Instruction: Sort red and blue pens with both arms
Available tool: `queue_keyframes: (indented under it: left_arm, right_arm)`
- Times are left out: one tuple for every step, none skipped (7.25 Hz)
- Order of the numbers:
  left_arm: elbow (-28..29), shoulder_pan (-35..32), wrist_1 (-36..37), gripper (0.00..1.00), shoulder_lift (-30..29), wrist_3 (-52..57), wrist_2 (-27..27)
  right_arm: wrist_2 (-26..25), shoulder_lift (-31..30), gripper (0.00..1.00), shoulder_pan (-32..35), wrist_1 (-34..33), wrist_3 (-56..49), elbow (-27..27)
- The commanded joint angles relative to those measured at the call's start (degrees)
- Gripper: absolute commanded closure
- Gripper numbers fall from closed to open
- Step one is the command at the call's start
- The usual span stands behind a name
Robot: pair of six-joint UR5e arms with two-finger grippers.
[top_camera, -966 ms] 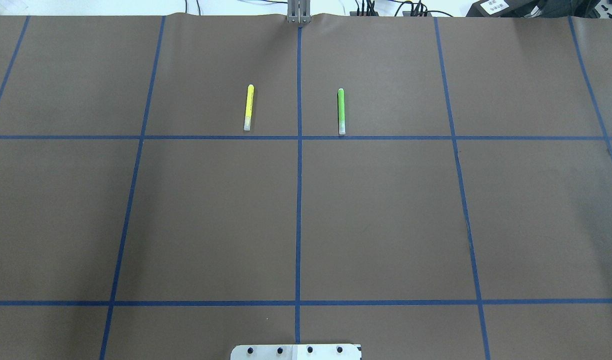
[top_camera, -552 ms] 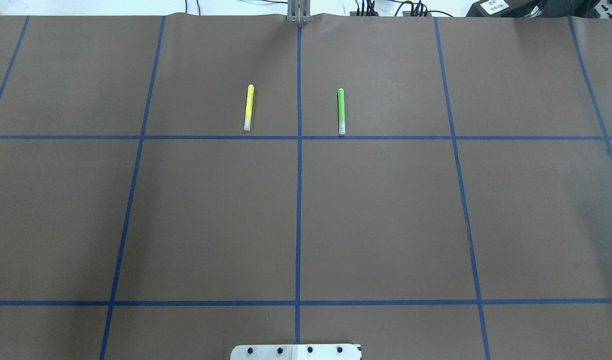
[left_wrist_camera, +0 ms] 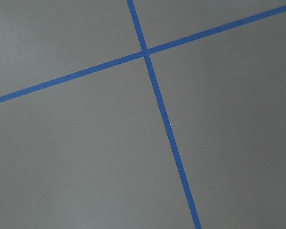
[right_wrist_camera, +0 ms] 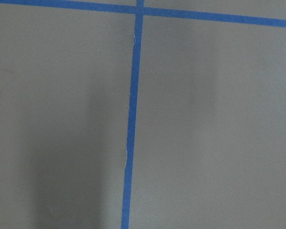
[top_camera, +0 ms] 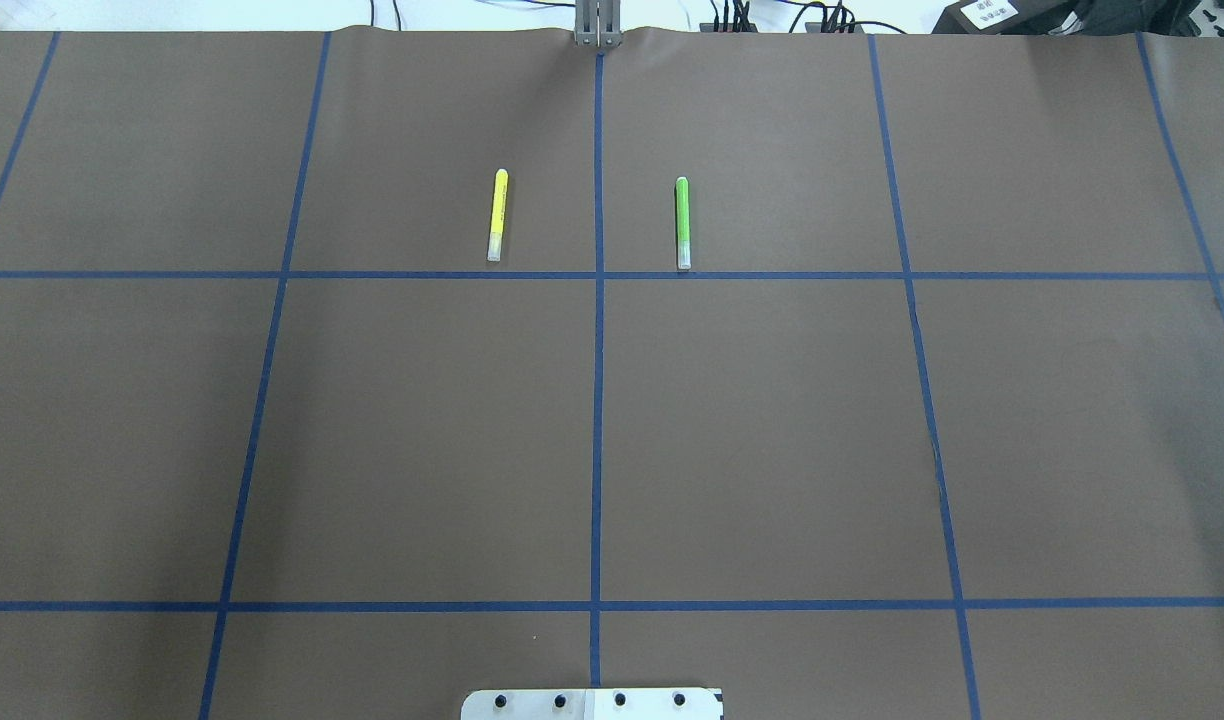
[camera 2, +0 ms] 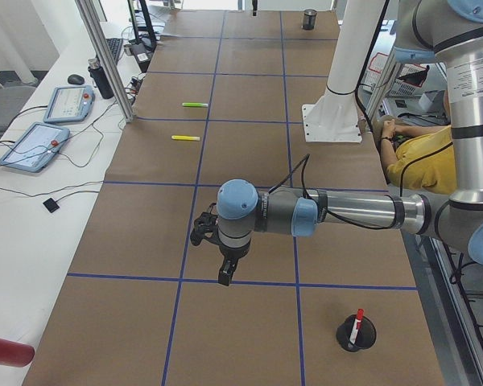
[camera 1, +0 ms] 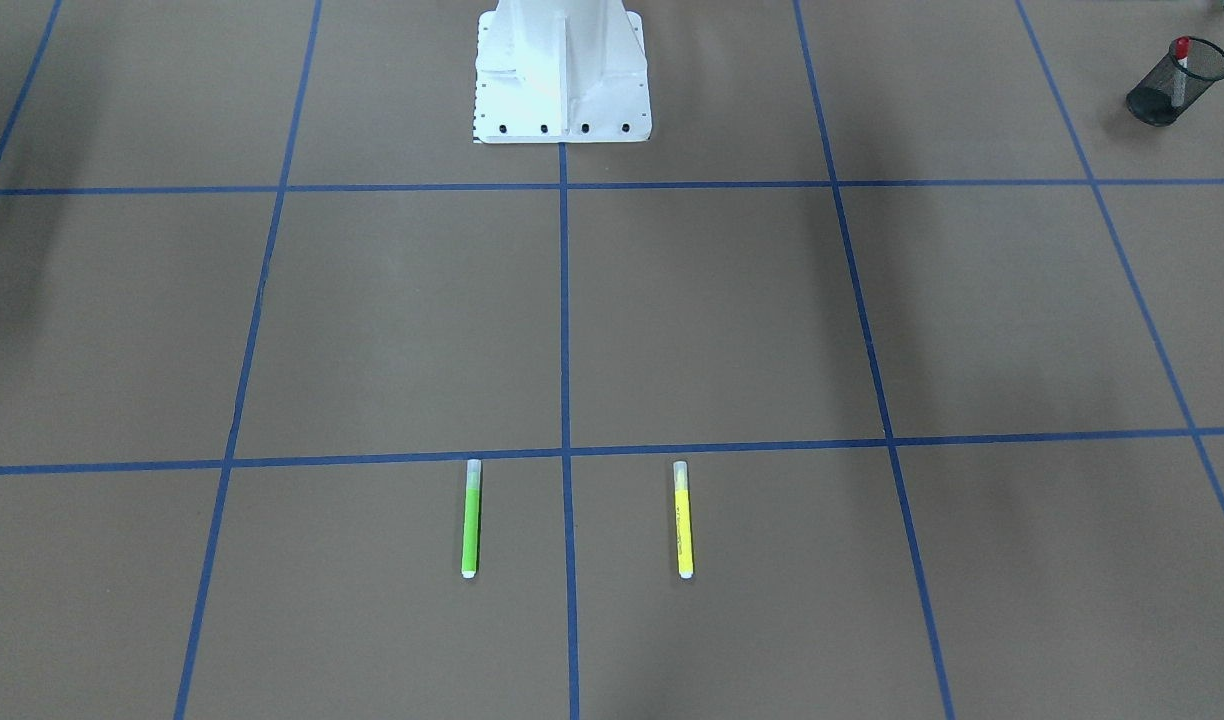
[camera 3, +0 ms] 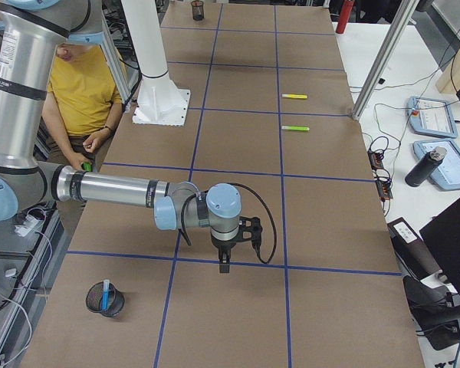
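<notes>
The red pen (camera 1: 1181,55) stands in a black mesh cup (camera 1: 1162,100) at the table's end on my left; the exterior left view shows the same red pen (camera 2: 356,325) in its cup (camera 2: 355,336). The blue pen (camera 3: 106,294) stands in another mesh cup (camera 3: 106,300) at the opposite end. My left gripper (camera 2: 224,277) hangs over the mat a little away from the red pen's cup. My right gripper (camera 3: 224,266) hangs likewise near the blue pen's cup. Both show only in side views, so I cannot tell whether they are open or shut. The wrist views show only mat and tape.
A yellow marker (top_camera: 497,215) and a green marker (top_camera: 683,222) lie parallel on the far side of the brown mat, either side of the centre tape line. The white robot base (camera 1: 562,75) stands mid-table. A seated person (camera 3: 80,84) is behind the base.
</notes>
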Motion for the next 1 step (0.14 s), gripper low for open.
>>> queue_keyframes:
  left_arm:
    - [0.00,0.00,-0.03,0.00,0.00,0.00,0.00]
  right_arm:
    - [0.00,-0.09,0.00,0.00,0.00,0.00,-0.08]
